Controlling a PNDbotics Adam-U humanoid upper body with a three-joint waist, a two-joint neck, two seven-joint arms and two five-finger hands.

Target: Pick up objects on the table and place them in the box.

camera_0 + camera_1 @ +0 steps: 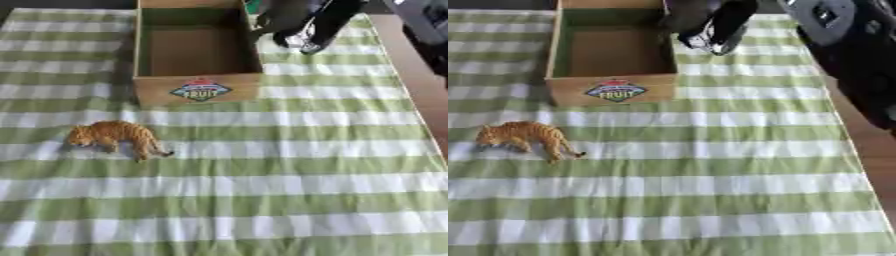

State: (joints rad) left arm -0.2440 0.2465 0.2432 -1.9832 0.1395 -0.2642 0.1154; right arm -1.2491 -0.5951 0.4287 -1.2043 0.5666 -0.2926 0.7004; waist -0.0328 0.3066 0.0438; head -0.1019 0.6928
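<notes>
Right hand point(302, 25) hangs just right of box point(198, 89); finger state unclear. Approach tiger point(114, 136) from above; grasp its body.

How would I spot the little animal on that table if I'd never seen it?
Start at the open cardboard box with the fruit label, at the far end of the green and white striped cloth. Come toward the near side and a bit left: the toy tiger lies there, apart from the box. It is the only orange, dark-striped thing on the cloth.
</notes>
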